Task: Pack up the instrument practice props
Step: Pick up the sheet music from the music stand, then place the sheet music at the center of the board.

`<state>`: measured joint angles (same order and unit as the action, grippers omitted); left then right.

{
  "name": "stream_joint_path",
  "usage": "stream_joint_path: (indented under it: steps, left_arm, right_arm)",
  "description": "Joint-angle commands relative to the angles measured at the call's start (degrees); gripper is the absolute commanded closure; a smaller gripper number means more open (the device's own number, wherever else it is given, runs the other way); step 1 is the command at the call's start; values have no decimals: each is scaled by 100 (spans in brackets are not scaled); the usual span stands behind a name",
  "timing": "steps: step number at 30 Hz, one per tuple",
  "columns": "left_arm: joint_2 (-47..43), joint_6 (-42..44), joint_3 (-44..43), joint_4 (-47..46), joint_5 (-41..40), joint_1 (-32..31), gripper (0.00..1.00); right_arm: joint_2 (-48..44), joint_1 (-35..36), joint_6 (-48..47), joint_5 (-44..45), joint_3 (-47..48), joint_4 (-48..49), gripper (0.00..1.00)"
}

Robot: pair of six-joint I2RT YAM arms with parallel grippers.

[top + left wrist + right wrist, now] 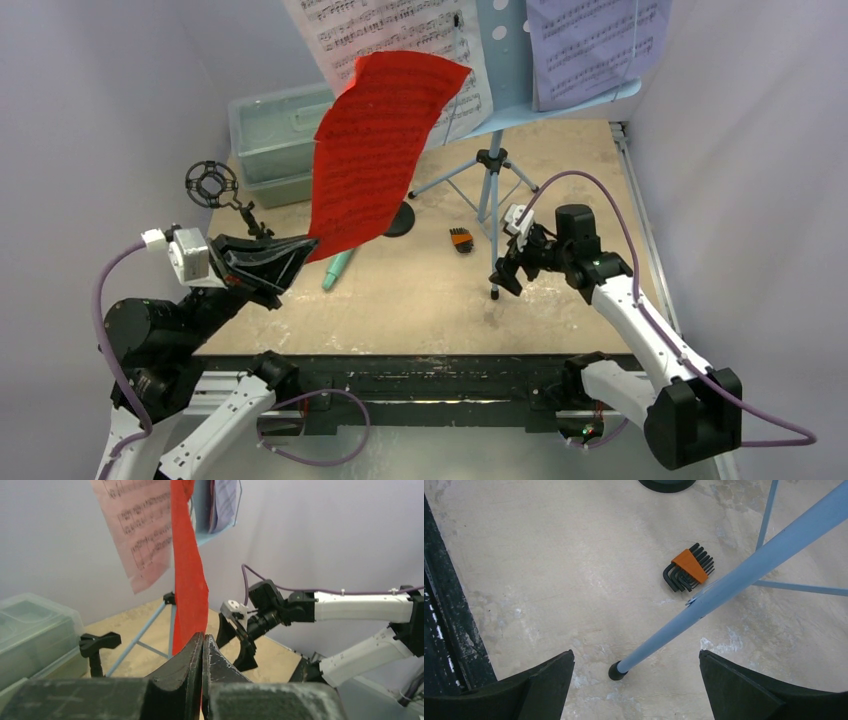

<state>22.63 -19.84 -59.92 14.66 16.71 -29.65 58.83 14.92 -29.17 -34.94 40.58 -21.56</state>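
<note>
Left gripper (300, 246) (204, 639): jaws are pressing together, pinching the lower edge of the red music sheet (385, 140) (189, 580). The sheet is standing nearly on end. Its long axis is running from the pinch up and away toward the light-blue perforated music rack (505, 45), bowing a little. In the overhead view its top edge is overlapping the white music sheet (335, 25); cannot tell whether it is touching the rack or hanging clear.

Relation that matters: the pale green translucent plastic case (268, 130) is sitting beyond the left gripper at the far left of the table (420, 320), well apart from the right arm. The left arm is the nearer one. Judgement: the coming move is calling for keeping the sheet upright toward the music rack.

Right gripper (503, 276) (635, 656): jaws are standing spread wide, holding nothing. It is hovering over the rack's near tripod leg (493, 250) (724, 587), whose black-capped foot is resting on the table between the jaws, touching neither.
</note>
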Motion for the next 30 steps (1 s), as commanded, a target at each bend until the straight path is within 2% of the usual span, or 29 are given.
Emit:
stream_joint_path:
  steps: [1, 7, 16, 30]
  left_arm:
    - [141, 49, 37, 609, 700, 21, 100]
    - [376, -322, 543, 453, 1541, 23, 100]
    - [658, -664, 1546, -202, 2210, 21, 100]
    - [1926, -22, 1972, -335, 3046, 21, 100]
  right_arm:
    - [-208, -98, -396, -361, 285, -372, 1]
    - [-250, -120, -944, -572, 458, -876, 1]
    - [-407, -113, -1540, -1230, 629, -1438, 1]
    - [-408, -114, -2274, -1644, 972, -2261, 1]
